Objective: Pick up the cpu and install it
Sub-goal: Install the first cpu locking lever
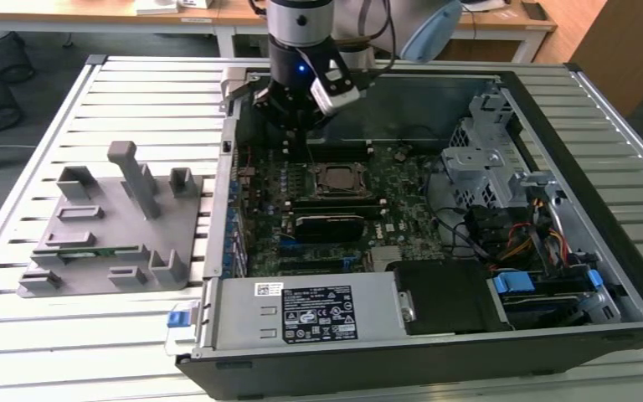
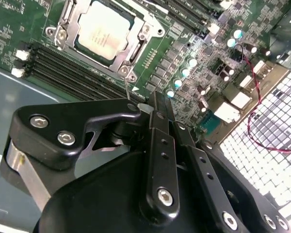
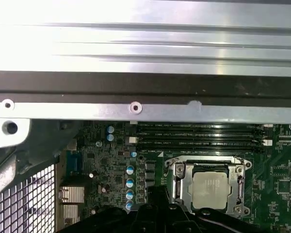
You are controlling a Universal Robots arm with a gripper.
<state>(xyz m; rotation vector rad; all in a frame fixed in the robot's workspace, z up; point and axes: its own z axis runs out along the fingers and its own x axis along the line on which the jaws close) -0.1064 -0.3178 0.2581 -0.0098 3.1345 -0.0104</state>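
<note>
Black linkage bars of the end effector (image 2: 153, 104) loom closest in the second wrist view, drawn in narrow, tips together and nothing between them that I can make out. Beyond them, the cpu (image 2: 105, 30) is lying flat in its socket (image 2: 63, 34) on the green motherboard (image 2: 184, 53), silver top showing, metal frame around it. In the first wrist view the same chip (image 3: 211, 188) sits square inside the frame, with the row of memory slots (image 3: 199, 136) just beside it and the case's steel rail (image 3: 136, 108) beyond.

From the exterior view, the arm hangs over the open computer case (image 1: 589, 109), the end effector (image 1: 290, 126) above the board near the case's far wall, the socket (image 1: 335, 178) a little nearer the camera. Off to the exterior view's left, the grey parts fixture (image 1: 98, 251) rests on the slatted table (image 1: 31, 335).

My read: the chip looks seated already, so the placing step appears done and the empty tool is at the end of the socket's thin metal lever. Whether the retention frame is latched, I can't tell; that is what any further move would hinge on.
</note>
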